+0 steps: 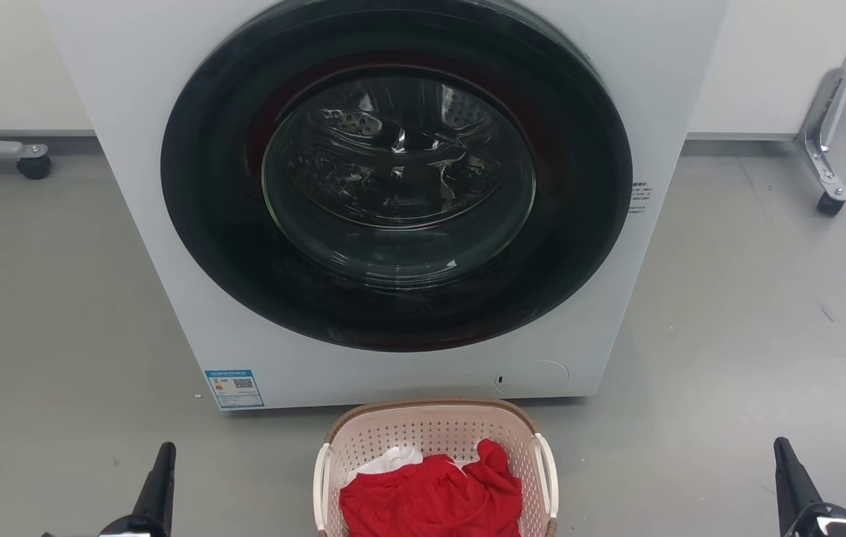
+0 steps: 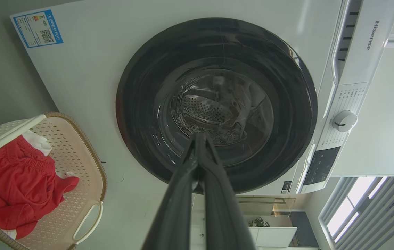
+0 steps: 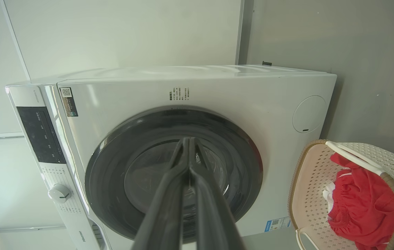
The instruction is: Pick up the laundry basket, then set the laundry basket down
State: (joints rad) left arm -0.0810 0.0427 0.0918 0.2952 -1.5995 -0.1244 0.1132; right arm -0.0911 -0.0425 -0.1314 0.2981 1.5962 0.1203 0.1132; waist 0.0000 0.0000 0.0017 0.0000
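Cut by bottom edge: laundry basket (image 1: 430, 436) near end; washer label (image 1: 234, 388) unreadable.

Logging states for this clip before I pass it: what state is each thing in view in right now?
washer door: shut.
display panel: dark.
laundry basket: upright on the floor, loaded, ungripped.
red garment: crumpled inside the basket.
white garment: partly buried under the red one.
left pincer: shut, empty.
right pincer: shut, empty.

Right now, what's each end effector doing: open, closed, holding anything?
Left end effector: closed, holding nothing.
Right end effector: closed, holding nothing.
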